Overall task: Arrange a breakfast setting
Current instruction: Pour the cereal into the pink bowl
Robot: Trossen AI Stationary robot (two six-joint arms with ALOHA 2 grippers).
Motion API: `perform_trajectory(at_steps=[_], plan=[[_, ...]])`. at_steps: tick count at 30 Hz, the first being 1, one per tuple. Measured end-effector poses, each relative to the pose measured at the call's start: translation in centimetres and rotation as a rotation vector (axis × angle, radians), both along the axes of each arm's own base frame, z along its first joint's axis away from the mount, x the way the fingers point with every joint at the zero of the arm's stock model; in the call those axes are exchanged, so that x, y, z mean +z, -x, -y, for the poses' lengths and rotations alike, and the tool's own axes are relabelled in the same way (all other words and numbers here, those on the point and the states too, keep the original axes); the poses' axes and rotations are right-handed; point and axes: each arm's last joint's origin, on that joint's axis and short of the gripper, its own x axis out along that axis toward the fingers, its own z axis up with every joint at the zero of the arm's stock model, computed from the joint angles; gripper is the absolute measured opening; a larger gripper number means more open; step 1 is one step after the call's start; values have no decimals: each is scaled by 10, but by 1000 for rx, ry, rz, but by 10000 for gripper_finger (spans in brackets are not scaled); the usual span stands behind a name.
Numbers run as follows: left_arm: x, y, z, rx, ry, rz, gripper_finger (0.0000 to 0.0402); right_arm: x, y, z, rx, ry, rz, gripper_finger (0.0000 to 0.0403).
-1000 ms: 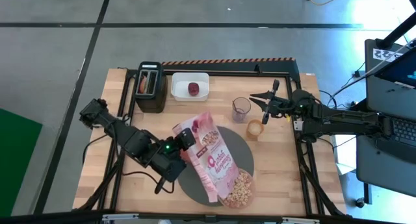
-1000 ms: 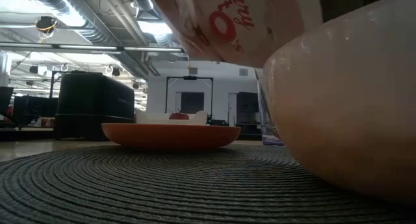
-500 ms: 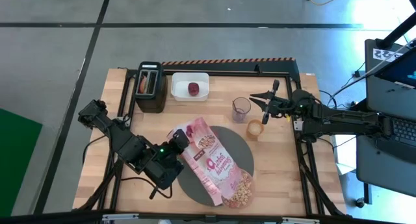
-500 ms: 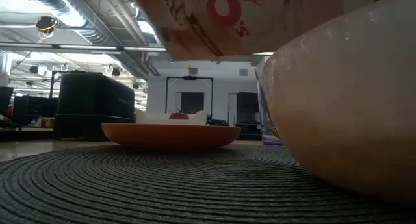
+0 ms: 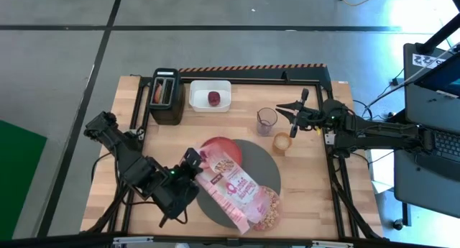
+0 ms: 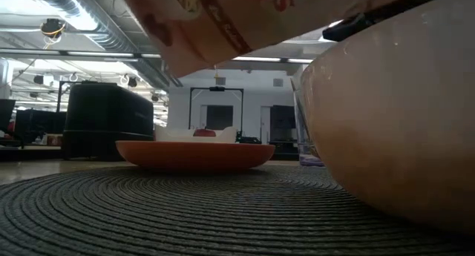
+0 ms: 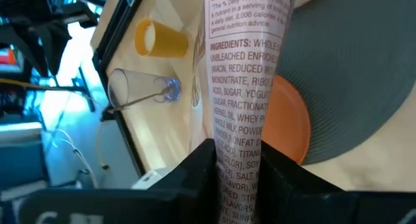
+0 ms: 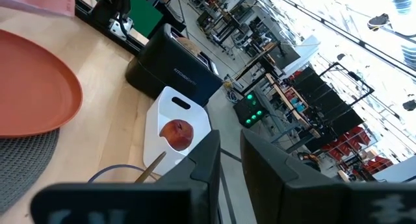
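A pink cereal box (image 5: 233,187) hangs slanted over the round dark-grey mat (image 5: 259,162), with my left gripper (image 5: 192,162) shut on its end away from the bowl. The box's other end is above the pink bowl (image 5: 271,205), which holds cereal and stands on the mat's near right. The red plate (image 5: 221,149) rests flat on the mat's far left. A dark-red fruit piece (image 5: 215,98) lies in the white tub (image 5: 210,95). The thin spoon (image 7: 138,102) leans in a clear glass (image 5: 267,120). My right gripper (image 5: 291,115) hovers by the glass, slightly open and empty. My left gripper pinches the box between its two fingers (image 7: 198,169), one on each broad face, at the end farthest from the bowl. The narrow ingredients panel (image 7: 239,130) faces the wrist camera. The fingers slant downward from the table's near left, along the box. The box hangs clear of the mat, tilted.
A black toaster (image 5: 167,95) stands at the far left beside the tub. A yellow cup (image 5: 282,142) sits just right of the mat's far edge. Bare wood lies to the mat's left and right.
My left gripper has drawn back toward the table's near left and rolled its wrist. The cereal box has turned with it and swung lower over the bowl, uncovering the red plate. My right arm has kept still.
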Motion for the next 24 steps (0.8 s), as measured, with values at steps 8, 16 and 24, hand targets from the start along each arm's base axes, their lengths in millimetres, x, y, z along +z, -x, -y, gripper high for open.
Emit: perform_trajectory(at_steps=[8, 16, 24], plan=[[0, 0, 2, 165, 157, 77, 61, 0, 0, 0, 0, 0, 0, 65], [-6, -8, 7, 200, 241, 142, 60, 0, 0, 1, -32, 6, 0, 65], [-29, -19, 1, 264, 131, 225, 56, 1, 3, 7, -245, 21, 5, 65]])
